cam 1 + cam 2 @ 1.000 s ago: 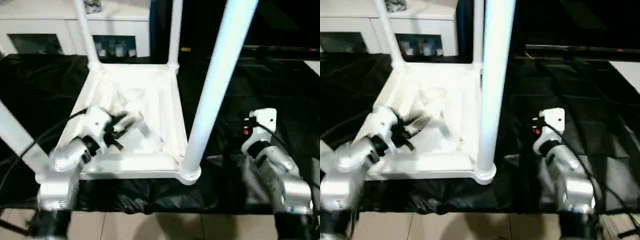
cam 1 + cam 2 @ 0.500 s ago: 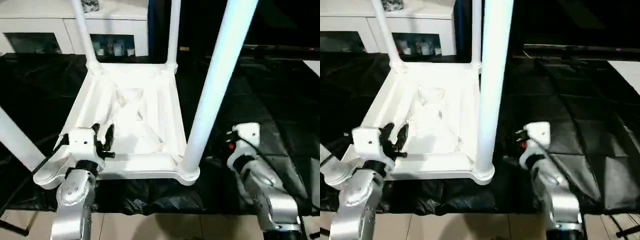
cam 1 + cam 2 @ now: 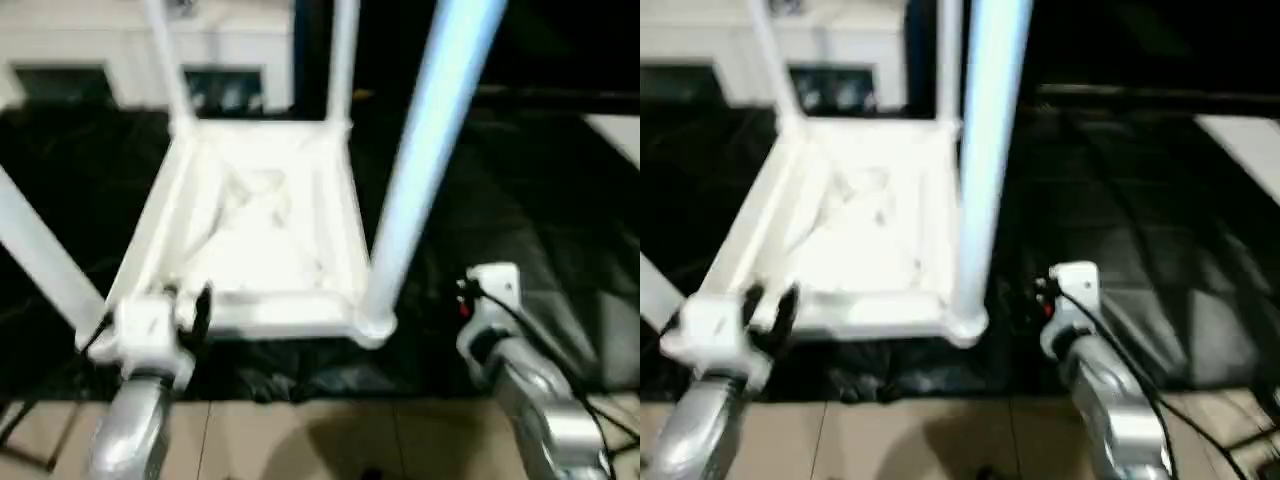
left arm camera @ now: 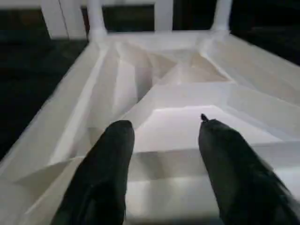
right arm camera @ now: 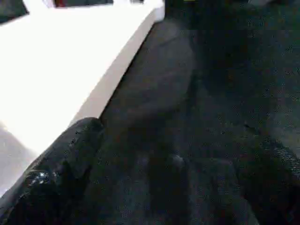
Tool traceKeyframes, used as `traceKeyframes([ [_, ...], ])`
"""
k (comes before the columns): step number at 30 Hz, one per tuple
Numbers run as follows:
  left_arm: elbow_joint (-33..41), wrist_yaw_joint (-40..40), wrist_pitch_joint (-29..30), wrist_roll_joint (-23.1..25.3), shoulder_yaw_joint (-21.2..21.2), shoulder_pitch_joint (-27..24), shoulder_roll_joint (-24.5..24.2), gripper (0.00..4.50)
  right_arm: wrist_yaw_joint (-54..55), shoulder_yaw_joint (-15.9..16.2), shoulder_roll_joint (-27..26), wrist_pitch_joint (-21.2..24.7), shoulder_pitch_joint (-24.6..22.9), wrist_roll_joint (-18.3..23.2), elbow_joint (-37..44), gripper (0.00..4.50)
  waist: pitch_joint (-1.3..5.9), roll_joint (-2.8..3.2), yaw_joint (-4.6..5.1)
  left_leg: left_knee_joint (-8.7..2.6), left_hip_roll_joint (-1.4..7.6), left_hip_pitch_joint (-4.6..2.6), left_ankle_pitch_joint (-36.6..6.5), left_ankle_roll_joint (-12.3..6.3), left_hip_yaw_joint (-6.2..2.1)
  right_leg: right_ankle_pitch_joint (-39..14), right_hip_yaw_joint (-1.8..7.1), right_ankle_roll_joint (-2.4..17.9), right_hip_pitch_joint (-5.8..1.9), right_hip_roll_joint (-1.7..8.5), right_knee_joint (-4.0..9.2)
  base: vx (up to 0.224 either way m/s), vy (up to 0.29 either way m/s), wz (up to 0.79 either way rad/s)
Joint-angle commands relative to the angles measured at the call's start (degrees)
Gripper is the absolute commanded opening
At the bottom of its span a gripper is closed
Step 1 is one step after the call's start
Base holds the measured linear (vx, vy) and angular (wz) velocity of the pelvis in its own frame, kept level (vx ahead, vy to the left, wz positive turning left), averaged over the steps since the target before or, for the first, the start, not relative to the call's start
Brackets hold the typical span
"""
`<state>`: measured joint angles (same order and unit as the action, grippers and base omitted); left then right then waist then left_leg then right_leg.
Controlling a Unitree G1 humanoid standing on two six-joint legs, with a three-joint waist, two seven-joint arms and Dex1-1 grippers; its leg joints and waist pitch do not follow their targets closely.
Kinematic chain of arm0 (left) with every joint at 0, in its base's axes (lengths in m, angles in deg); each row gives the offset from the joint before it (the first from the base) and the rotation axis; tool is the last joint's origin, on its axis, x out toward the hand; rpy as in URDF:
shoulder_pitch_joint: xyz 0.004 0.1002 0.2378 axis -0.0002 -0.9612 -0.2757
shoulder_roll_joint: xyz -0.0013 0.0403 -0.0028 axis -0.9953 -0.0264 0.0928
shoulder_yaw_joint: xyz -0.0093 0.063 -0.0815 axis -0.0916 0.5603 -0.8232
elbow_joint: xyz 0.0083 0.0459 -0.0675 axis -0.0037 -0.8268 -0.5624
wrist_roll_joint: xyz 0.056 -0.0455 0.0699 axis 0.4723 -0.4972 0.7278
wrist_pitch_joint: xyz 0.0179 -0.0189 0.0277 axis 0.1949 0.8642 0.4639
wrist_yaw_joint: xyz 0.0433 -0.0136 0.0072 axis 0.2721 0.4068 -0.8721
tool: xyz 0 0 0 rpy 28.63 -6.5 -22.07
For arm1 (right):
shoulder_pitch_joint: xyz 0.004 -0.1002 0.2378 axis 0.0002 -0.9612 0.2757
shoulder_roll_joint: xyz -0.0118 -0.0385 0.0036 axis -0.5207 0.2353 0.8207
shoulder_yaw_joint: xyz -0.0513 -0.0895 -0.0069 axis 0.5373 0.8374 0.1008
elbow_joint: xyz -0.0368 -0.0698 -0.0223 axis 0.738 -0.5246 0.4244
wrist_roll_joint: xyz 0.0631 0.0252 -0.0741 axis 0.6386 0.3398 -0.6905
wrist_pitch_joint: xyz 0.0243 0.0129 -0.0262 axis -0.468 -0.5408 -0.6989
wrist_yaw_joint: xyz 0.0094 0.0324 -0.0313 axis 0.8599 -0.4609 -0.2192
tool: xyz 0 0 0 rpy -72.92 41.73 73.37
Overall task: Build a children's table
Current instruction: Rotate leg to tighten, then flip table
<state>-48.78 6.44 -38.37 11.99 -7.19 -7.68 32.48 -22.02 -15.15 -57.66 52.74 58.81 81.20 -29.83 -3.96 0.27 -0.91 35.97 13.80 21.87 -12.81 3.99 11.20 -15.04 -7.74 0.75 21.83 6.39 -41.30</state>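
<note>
The children's table lies upside down on a black cloth. Its white tabletop [image 3: 255, 225] shows a ribbed underside, with four white legs standing up from the corners. The near right leg [image 3: 420, 170] is the closest and tallest in view; the near left leg [image 3: 40, 265] slants off to the side. My left gripper [image 4: 161, 124] hovers open at the tabletop's near left rim [image 4: 187, 197], holding nothing; its black fingers [image 3: 203, 303] point across the rim. My right gripper [image 5: 183, 140] is open over the black cloth just right of the tabletop's side wall [image 5: 117, 70], also holding nothing.
A white cabinet with glass doors [image 3: 100, 50] stands behind the work surface. The black cloth [image 3: 530, 180] spreads wide to the right of the tabletop. Beige floor tiles [image 3: 300, 440] begin just below the surface's near edge.
My left arm has drawn back from over the ribbed underside to the near left rim, and its fingers have spread apart. The right arm has also pulled back a little. The camera has tilted.
</note>
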Motion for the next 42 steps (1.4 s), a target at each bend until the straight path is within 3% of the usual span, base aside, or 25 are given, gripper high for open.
traceKeyframes([
  [1, 1.4, -0.8, -2.0, -0.3, -1.2, -2.3, 0.7, 2.79, -2.3, -0.4, 1.4, -1.2, 1.6, 1.2, 0.4, 4.50, 2.02, 0.99, -2.30, -11.44, 3.79, 1.66, -45.0, -0.09, 0.48, -17.8, 5.13, -0.8, -4.46, -0.58, -2.43, -0.075, -0.128, 0.10],
  [2, 1.8, -1.0, -3.0, -0.2, -1.6, -3.2, 0.6, 2.92, -3.2, -0.5, 2.0, -1.8, 1.5, 1.4, 0.2, 4.50, 1.96, -2.01, -2.48, 3.50, -1.51, -2.80, -16.2, 0.86, -1.67, -54.5, 10.61, -5.0, 3.01, 8.22, 14.34, -0.042, -0.109, -0.14],
  [3, 2.6, -1.7, -4.4, 0.3, -2.1, -4.5, 0.8, 2.93, -4.3, -1.2, 3.0, -2.1, 1.4, 1.9, -0.1, 4.50, 2.22, -2.80, -2.55, 2.58, -1.45, 0.02, -8.5, -0.31, -2.81, -52.9, 11.01, -4.8, 0.26, 7.82, 13.49, -0.042, -0.109, -0.14],
  [4, 3.4, -2.5, -5.2, 0.5, -2.5, -5.8, 1.2, 2.98, -5.7, -1.9, 4.0, -2.3, 1.4, 2.6, -0.4, 4.50, 2.35, -2.36, -3.38, -1.89, -1.01, 1.40, -4.7, 0.95, -2.99, -40.0, 8.77, -3.0, -1.37, 4.08, 11.48, 0.000, 0.000, 0.00],
  [5, 3.8, -3.1, -5.5, 0.5, -2.9, -6.3, 1.4, 3.10, -6.4, -2.2, 4.5, -2.4, 1.5, 3.1, -0.7, 4.50, 2.90, -2.10, -3.70, -2.97, -0.85, 0.37, -6.1, 1.36, -2.84, -32.2, 8.01, -2.3, -1.02, 2.28, 10.55, 0.000, 0.000, 0.00],
  [6, 4.1, -4.3, -6.8, 1.1, -3.3, -7.2, 1.8, 3.10, -8.0, -2.3, 5.6, -2.4, 1.4, 3.7, -0.7, 4.50, 2.93, -1.18, -3.68, -3.98, -0.75, -0.65, -10.5, 1.54, -2.51, -24.5, 7.34, -0.1, -0.68, 0.88, 9.89, 0.000, 0.000, 0.00],
  [7, 4.3, -5.2, -7.7, 1.5, -3.6, -7.7, 2.1, 3.24, -9.4, -2.1, 6.4, -2.4, 1.3, 4.1, -0.8, 4.50, 2.52, -0.67, -3.45, -4.64, -0.47, -1.18, -16.0, 1.77, -2.51, -24.7, 7.24, 1.9, -0.42, 0.77, 10.39, -0.086, 0.003, 0.14],
  [9, 4.8, -6.8, -8.9, 2.1, -3.8, -8.8, 2.9, 3.40, -11.8, -1.8, 7.6, -2.5, 0.9, 4.9, -0.5, 4.50, 2.60, -0.49, -3.39, -5.48, -0.37, -1.17, -18.3, 1.90, -2.69, -25.3, 6.99, 2.4, -1.00, 0.77, 10.92, -0.065, 0.031, 0.04],
  [11, 5.5, -8.0, -9.6, 1.8, -3.7, -9.8, 4.4, 3.60, -15.8, -1.4, 9.3, -2.2, 0.3, 6.7, 0.2, 4.50, 3.03, -1.05, -3.25, -6.37, 0.00, -0.73, -16.5, 1.44, -3.00, -20.0, 6.72, 2.6, -1.82, 0.81, 10.98, -0.010, 0.055, -0.05],
  [12, 5.5, -8.0, -9.6, 1.8, -3.7, -9.8, 4.4, 3.67, -15.8, -1.4, 9.3, -2.2, 0.3, 6.7, 0.2, 4.50, 3.07, -0.81, -3.23, -6.46, 0.07, -0.84, -16.3, 1.18, -2.95, -18.9, 6.70, 2.8, -1.81, 0.83, 11.05, -0.001, 0.059, -0.06],
  [14, 3.9, -7.9, -9.5, 0.7, -4.0, -8.8, 4.3, 3.74, -20.6, -0.5, 11.3, -1.4, -0.6, 9.2, 1.5, 4.50, 3.32, -1.06, -3.00, -6.77, 0.22, -0.70, -14.8, 0.87, -2.98, -14.2, 6.58, 3.7, -2.25, 0.85, 11.00, 0.022, 0.060, -0.04],
  [15, 2.9, -7.8, -9.5, 0.4, -4.2, -7.9, 3.7, 3.74, -23.1, -0.1, 12.3, -0.9, -1.0, 10.4, 2.0, 4.50, 3.30, -0.89, -2.95, -6.96, 0.25, -0.77, -15.7, 1.03, -3.00, -13.8, 6.56, 3.8, -2.26, 0.82, 11.05, 0.026, 0.060, -0.05],
  [16, 2.9, -7.8, -9.5, 0.4, -4.2, -7.9, 3.7, 3.98, -23.1, -0.1, 12.3, -0.9, -1.0, 10.4, 2.0, 4.50, 3.19, -1.16, -2.86, -6.91, 0.13, -0.62, -16.6, 1.05, -2.94, -13.7, 6.59, 3.5, -2.17, 0.77, 11.15, 0.021, 0.053, -0.06],
  [18, 0.5, -6.2, -9.1, -0.6, -4.8, -6.1, 1.7, 4.09, -25.7, 0.2, 13.7, 0.3, -1.5, 11.6, 2.4, 4.50, 3.56, -1.14, -2.66, -6.87, 0.05, -0.74, -16.4, 1.04, -2.89, -11.2, 6.77, 3.6, -2.20, 0.95, 11.00, 0.000, 0.000, 0.00],
  [21, -3.3, -3.3, -9.4, -1.5, -5.1, -3.9, -1.7, 4.40, -28.6, 0.8, 15.5, 1.9, -2.1, 12.8, 3.0, 4.50, 3.92, -1.21, -2.55, -6.59, -0.15, -0.63, -13.0, 0.31, -2.71, -5.4, 6.93, 3.8, -2.36, 0.85, 10.64, 0.000, 0.000, 0.00],
  [26, -9.2, -2.9, -8.4, -1.5, -7.1, 1.0, -5.4, 4.40, -32.7, 3.3, 17.9, 5.5, -3.7, 15.4, 5.7, 4.50, 4.23, -1.29, -2.59, -6.05, -0.30, -0.73, -8.8, -1.46, -2.45, 2.5, 7.11, 5.2, -2.64, 0.81, 9.99, 0.000, 0.000, 0.00],
  [28, -11.3, -3.9, -7.7, -2.1, -8.5, 3.4, -6.3, 4.40, -34.1, 4.9, 18.6, 6.7, -4.2, 16.0, 7.2, 4.50, 4.23, -0.93, -2.84, -6.02, -0.32, -0.95, -8.9, -1.81, -2.41, 3.0, 7.18, 5.9, -2.65, 0.88, 9.92, 0.000, 0.000, 0.00],
  [34, -16.5, -4.7, -7.5, -4.8, -10.5, 9.2, -8.2, 4.40, -34.6, 8.4, 16.8, 7.8, -2.4, 16.5, 7.8, 4.50, 4.13, -0.99, -2.83, -6.29, -0.17, -1.16, -11.5, -0.76, -2.38, -1.5, 7.21, 7.5, -2.48, 1.04, 10.10, 0.000, 0.000, 0.00],
  [39, -17.8, -2.3, -7.4, -7.0, -10.5, 11.2, -8.6, 4.40, -33.1, 10.5, 15.0, 6.8, -0.7, 14.6, 6.7, 4.50, 4.26, -0.75, -2.90, -6.32, -0.06, -1.25, -11.1, 0.19, -2.38, -1.1, 7.31, 7.8, -2.45, 1.15, 9.93, 0.000, 0.000, 0.00],
  [42, -18.3, -0.6, -5.4, -8.3, -9.2, 11.0, -8.1, 4.40, -28.1, 11.5, 11.3, 3.5, 2.7, 10.7, 2.6, 4.50, 4.34, -0.91, -2.70, -6.22, -0.27, -1.09, -9.8, 0.32, -2.20, 0.2, 7.27, 8.5, -2.35, 1.11, 9.66, 0.000, 0.000, 0.00],
])
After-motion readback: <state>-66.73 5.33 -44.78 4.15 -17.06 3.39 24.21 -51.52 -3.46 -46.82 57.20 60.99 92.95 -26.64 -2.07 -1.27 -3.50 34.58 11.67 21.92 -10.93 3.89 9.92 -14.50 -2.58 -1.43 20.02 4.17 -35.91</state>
